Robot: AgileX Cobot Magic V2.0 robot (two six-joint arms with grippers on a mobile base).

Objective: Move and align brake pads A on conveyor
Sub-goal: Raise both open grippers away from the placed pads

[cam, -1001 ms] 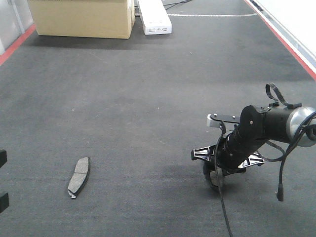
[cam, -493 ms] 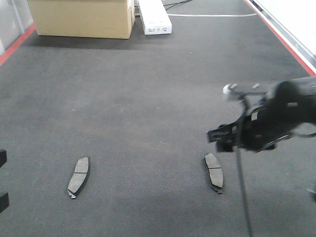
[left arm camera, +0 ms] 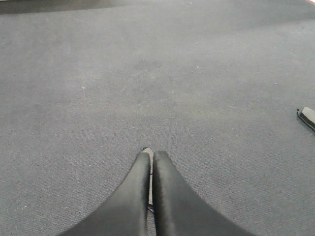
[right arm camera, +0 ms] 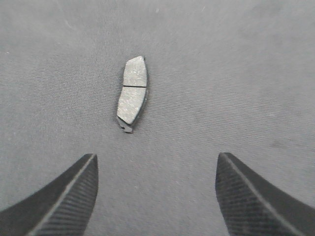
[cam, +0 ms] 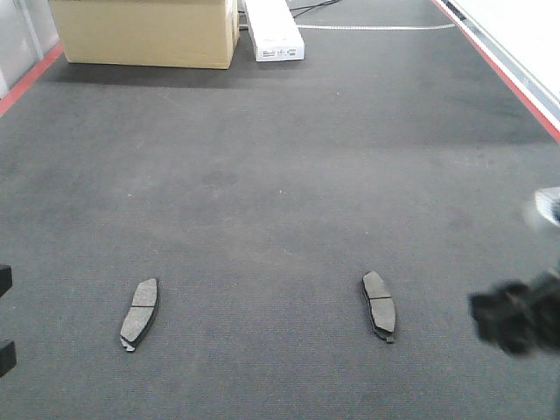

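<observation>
**Surface and surroundings**

The belt [cam: 262,157] is dark grey with a felt-like weave. It fills nearly all of the front view and all of both wrist views. It lies flat, with a few faint darker blotches near the middle. Red strips run along its edges, left [cam: 26,79] and right [cam: 503,74]. A pale, bright surface lies beyond the right one.

At the far end, upper left, stands a tan carton [cam: 144,33]. Just right of it is a long white box [cam: 274,33], its labelled end towards the camera.

The right arm [cam: 518,319] is a dark, motion-blurred mass at the lower right edge of the front view; no detail is readable there. The right gripper [right arm camera: 156,157] has its jaws spread wide with nothing between them. It hovers over bare belt.

The left gripper [left arm camera: 150,156] has its fingers pressed together with only a hairline seam, and it holds nothing. A pad lies below it, partly hidden by the fingertips, with bare belt ahead.

Two pads lie flat on the near part of the belt, well apart and roughly level with each other. Both are gritty face up, with the centre groove visible.
- The left pad [cam: 140,313] leans slightly right at its far end.
- The right pad [cam: 379,304] leans slightly left. It lies ahead of the right fingertips, clear of them.
- A dark pad end [left arm camera: 307,117] shows at the right edge of the left wrist view; I cannot tell which pad it is.
</observation>
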